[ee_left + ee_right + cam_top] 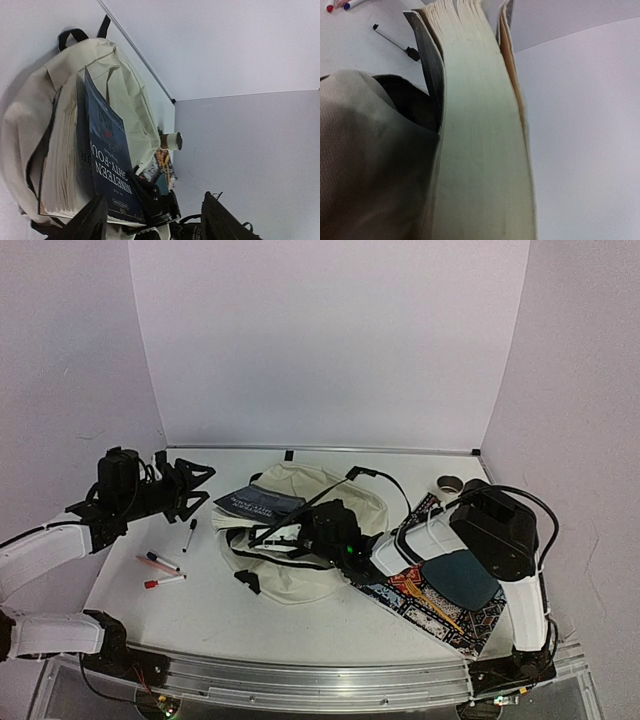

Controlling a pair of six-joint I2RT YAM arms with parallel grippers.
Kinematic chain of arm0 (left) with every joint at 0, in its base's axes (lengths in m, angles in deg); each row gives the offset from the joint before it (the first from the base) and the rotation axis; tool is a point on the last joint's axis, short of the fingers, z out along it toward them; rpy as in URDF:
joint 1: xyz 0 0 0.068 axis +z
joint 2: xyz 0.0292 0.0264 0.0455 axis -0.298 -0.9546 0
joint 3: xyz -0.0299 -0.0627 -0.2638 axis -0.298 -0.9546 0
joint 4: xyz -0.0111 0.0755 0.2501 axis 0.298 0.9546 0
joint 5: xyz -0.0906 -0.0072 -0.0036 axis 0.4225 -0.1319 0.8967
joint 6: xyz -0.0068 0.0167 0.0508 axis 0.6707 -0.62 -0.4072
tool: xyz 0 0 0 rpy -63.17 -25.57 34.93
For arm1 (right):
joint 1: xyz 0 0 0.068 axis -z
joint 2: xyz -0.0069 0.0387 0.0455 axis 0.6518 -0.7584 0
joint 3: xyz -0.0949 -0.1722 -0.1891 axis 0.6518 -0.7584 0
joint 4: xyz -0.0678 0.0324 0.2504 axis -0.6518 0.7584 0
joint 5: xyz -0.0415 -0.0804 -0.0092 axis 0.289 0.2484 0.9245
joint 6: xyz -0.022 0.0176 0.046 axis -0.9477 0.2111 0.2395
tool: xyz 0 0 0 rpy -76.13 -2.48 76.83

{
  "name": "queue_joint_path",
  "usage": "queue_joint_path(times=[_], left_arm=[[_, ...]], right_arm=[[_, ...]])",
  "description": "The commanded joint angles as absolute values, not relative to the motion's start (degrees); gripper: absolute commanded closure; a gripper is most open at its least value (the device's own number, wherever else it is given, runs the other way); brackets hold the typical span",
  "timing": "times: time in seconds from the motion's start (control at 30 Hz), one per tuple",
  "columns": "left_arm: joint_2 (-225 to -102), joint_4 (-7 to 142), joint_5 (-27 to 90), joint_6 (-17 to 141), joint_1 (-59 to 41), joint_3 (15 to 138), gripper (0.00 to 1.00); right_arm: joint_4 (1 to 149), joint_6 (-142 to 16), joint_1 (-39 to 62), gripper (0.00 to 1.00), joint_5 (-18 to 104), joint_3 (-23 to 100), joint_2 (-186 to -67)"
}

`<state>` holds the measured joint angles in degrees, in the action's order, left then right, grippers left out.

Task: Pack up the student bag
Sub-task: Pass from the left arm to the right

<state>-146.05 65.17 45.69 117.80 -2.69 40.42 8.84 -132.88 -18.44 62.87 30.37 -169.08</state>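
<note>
1. The student bag lies open in the middle of the desk, between the 2 arms.
2. A thick book with a dark blue cover sits partly inside the bag mouth, and its other part sticks out to the left.
3. The right claw is at the bag mouth and is clamped on the book's edge.
4. The left claw hovers left of the bag with its fingers apart and holds nothing.
5. A black pen and 3 markers lie on the desk, outside the bag.
</note>
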Motion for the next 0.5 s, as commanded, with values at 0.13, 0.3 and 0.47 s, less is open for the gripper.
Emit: queue_joint_path(times=[0.13, 0.3, 0.47], left_arm=[[-138.6, 78.7, 41.9, 115.7, -2.9, 40.3, 0.11], [-137.6, 78.6, 45.4, 119.5, -2.9, 38.2, 0.01], [-138.2, 74.8, 48.8, 124.0, -2.9, 36.7, 0.0]], right_arm=[[0.1, -137.0, -18.9, 1.0, 68.7, 30.7, -161.4], [-0.4, -139.4, -19.3, 1.0, 70.1, 31.6, -161.6], [-0.7, -141.2, -19.8, 1.0, 72.0, 33.6, -162.4]])
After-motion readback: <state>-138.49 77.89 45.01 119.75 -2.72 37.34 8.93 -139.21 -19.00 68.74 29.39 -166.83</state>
